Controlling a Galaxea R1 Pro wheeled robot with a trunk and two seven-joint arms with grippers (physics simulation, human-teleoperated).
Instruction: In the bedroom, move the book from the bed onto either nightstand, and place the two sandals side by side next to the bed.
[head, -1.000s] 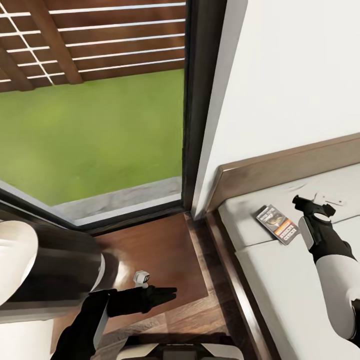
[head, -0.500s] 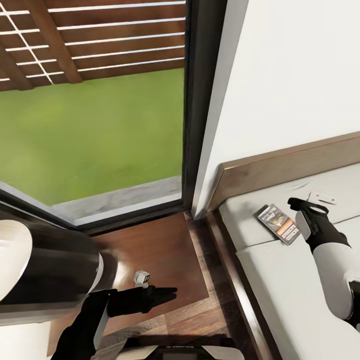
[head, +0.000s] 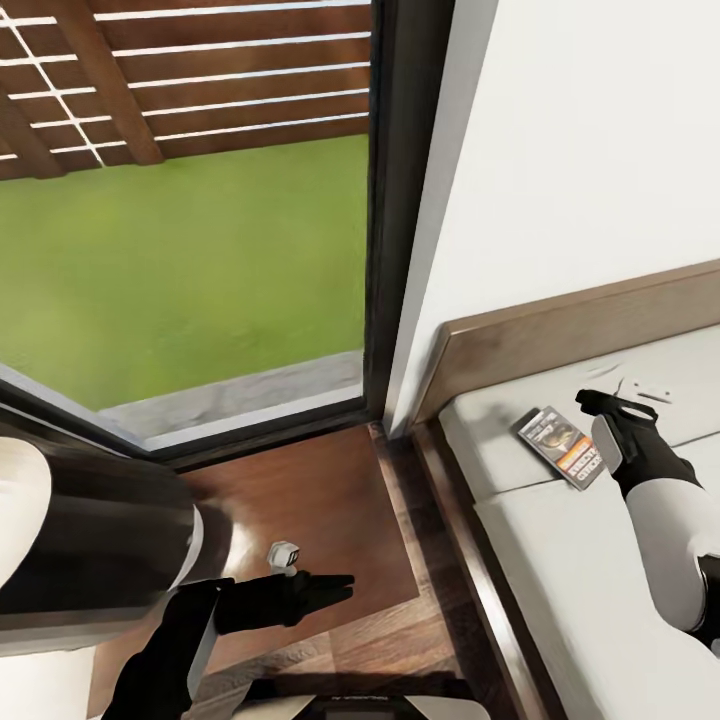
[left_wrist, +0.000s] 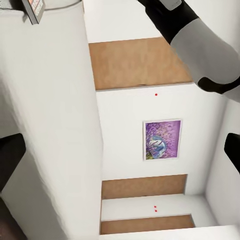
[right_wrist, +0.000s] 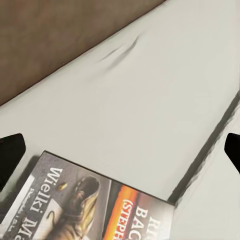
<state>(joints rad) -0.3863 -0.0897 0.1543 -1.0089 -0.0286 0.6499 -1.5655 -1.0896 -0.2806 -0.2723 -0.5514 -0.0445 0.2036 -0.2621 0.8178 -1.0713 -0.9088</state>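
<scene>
The right gripper (head: 606, 402) hangs low over the white mattress of the bed (head: 560, 560), just beside the book (head: 562, 447), on the side of the book away from the window. Its wrist camera looks down between two dark fingertips (right_wrist: 11, 150) set wide apart at the edges of the picture, with nothing between them but mattress and the upper part of the book (right_wrist: 95, 205), so the gripper is spread and empty. The book lies flat near the headboard (head: 560, 335), a dark cover with a picture and an orange band of white lettering, close to the mattress edge that faces the nightstand.

The left gripper (head: 335, 583) hovers over the near part of the nightstand (head: 330, 490), a glossy reddish-brown top in the corner between the bed and the window (head: 180, 230). Its fingers look drawn together to a point in the head view, though the wrist view shows dark tips at opposite edges, so I cannot tell its state for certain. A small white cube-like object (head: 284, 553) sits on the nightstand just beside it.

Judged from this, the step in hand is the reach for the book; the sandals are not yet dealt with. The next move calls for lowering the right gripper so one finger slips under the thin book's edge, clenching, then carrying it across the bed frame to the bare nightstand top.
</scene>
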